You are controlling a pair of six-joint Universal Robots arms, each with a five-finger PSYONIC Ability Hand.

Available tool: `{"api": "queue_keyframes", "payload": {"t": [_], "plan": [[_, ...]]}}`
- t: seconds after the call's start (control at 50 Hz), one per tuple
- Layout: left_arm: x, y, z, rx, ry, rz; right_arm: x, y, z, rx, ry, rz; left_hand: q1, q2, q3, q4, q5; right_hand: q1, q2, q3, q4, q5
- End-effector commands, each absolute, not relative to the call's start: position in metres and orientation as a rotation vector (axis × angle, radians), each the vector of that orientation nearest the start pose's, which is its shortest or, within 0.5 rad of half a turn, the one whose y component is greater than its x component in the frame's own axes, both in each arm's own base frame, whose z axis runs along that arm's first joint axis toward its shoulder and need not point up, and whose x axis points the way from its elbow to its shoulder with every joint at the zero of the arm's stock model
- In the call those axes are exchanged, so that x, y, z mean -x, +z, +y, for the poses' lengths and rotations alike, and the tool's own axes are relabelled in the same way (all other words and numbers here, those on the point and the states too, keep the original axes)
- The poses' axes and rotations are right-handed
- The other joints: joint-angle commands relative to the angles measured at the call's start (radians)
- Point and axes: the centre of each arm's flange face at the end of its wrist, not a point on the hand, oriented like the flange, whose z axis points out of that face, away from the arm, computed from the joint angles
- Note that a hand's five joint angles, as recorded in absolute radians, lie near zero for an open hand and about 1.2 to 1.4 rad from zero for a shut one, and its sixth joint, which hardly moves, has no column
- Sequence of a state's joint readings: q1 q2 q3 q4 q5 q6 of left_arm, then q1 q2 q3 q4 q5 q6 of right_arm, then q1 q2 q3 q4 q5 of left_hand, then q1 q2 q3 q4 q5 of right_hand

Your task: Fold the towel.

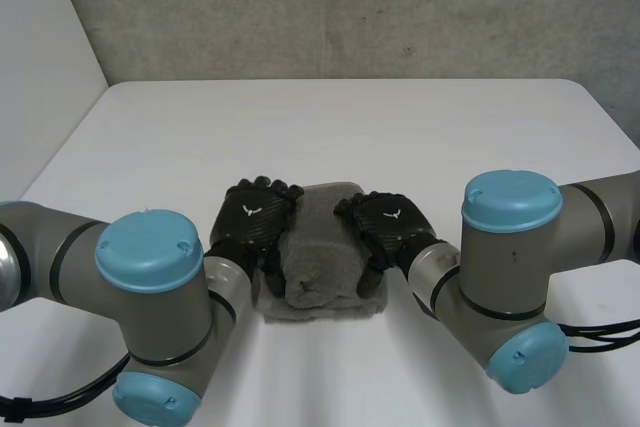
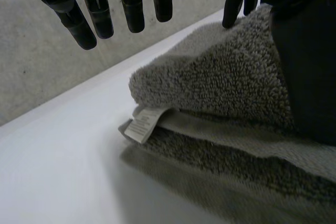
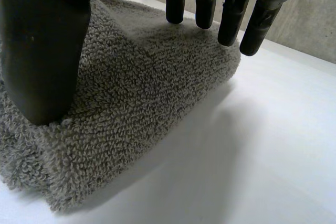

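A grey terry towel [image 1: 320, 257] lies folded into a small thick bundle in the middle of the white table [image 1: 350, 127]. My left hand [image 1: 255, 222] rests at the towel's left edge, open, with straight fingers [image 2: 100, 9] held above the table beside the towel [image 2: 220, 77]. A white label [image 2: 142, 124] sticks out between the folded layers there. My right hand [image 1: 392, 222] is at the towel's right edge and open. Its straight fingers [image 3: 231, 14] hover over the towel [image 3: 147, 87], and its thumb [image 3: 42, 51] rests against the cloth.
The table's far edge meets a grey concrete wall [image 1: 350, 7]. Both arms [image 1: 150, 287] reach in from the left and right sides, with their wrist joints low over the front of the table.
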State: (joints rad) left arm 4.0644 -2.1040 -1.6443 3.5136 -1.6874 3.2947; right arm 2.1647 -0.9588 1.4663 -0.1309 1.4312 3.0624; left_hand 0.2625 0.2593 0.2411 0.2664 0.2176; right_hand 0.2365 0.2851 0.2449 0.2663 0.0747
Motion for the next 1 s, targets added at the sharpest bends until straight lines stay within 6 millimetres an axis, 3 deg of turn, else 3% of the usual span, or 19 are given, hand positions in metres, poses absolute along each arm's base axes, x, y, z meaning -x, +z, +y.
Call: {"api": "queue_keyframes", "payload": {"t": [0.02,0.12,0.18,0.24,0.3,0.34,0.36,0.42,0.44,0.48,0.58,0.68,1.0], "plan": [[0.317,0.144,-0.223,-0.902,-2.09,2.466,-0.331,0.146,-0.236,0.869,-1.503,2.133,-0.07,-0.066,-0.048,-0.073,-0.199,-0.062,-0.111,-0.07,-0.092,-0.075],[0.314,0.181,-0.225,-0.841,-2.225,2.389,-0.326,0.192,-0.236,0.831,-1.635,2.039,-0.07,-0.066,-0.048,-0.073,-0.199,-0.062,-0.111,-0.07,-0.092,-0.075],[0.312,0.188,-0.225,-0.826,-2.251,2.371,-0.325,0.204,-0.235,0.819,-1.669,2.011,-0.07,-0.066,-0.048,-0.073,-0.199,-0.062,-0.111,-0.07,-0.092,-0.075],[0.302,0.224,-0.227,-0.751,-2.37,2.283,-0.31,0.247,-0.237,0.733,-1.813,1.978,-0.072,-0.069,-0.051,-0.076,-0.202,-0.062,-0.111,-0.07,-0.092,-0.075],[0.297,0.238,-0.227,-0.721,-2.408,2.25,-0.3,0.261,-0.241,0.679,-1.875,1.983,-0.072,-0.069,-0.051,-0.076,-0.202,-0.062,-0.111,-0.07,-0.092,-0.075],[0.286,0.266,-0.223,-0.669,-2.468,2.198,-0.285,0.287,-0.246,0.589,-1.986,1.978,-0.072,-0.069,-0.051,-0.076,-0.202,-0.062,-0.111,-0.07,-0.092,-0.075],[0.286,0.266,-0.223,-0.669,-2.468,2.198,-0.285,0.287,-0.246,0.589,-1.986,1.978,-0.072,-0.069,-0.051,-0.076,-0.202,-0.062,-0.111,-0.07,-0.092,-0.075],[0.273,0.303,-0.211,-0.623,-2.537,2.135,-0.27,0.312,-0.247,0.504,-2.077,1.98,-0.072,-0.069,-0.051,-0.076,-0.202,-0.062,-0.111,-0.07,-0.092,-0.075],[0.273,0.303,-0.21,-0.622,-2.537,2.135,-0.27,0.312,-0.247,0.503,-2.077,1.98,-0.072,-0.069,-0.051,-0.076,-0.202,-0.062,-0.111,-0.07,-0.092,-0.075],[0.268,0.324,-0.203,-0.606,-2.575,2.101,-0.258,0.318,-0.252,0.459,-2.094,2.035,-0.075,-0.072,-0.054,-0.079,-0.205,-0.062,-0.111,-0.07,-0.092,-0.075],[0.257,0.337,-0.201,-0.57,-2.566,2.091,-0.247,0.319,-0.258,0.415,-2.099,2.108,-0.075,-0.072,-0.054,-0.079,-0.205,-0.062,-0.111,-0.07,-0.092,-0.075],[0.248,0.338,-0.205,-0.535,-2.53,2.105,-0.245,0.319,-0.26,0.423,-2.118,2.128,-0.075,-0.072,-0.054,-0.079,-0.205,-0.062,-0.111,-0.07,-0.092,-0.075],[0.247,0.323,-0.209,-0.523,-2.489,2.167,-0.249,0.313,-0.258,0.436,-2.12,2.097,-0.084,-0.081,-0.063,-0.088,-0.214,-0.062,-0.111,-0.07,-0.092,-0.075]]}}
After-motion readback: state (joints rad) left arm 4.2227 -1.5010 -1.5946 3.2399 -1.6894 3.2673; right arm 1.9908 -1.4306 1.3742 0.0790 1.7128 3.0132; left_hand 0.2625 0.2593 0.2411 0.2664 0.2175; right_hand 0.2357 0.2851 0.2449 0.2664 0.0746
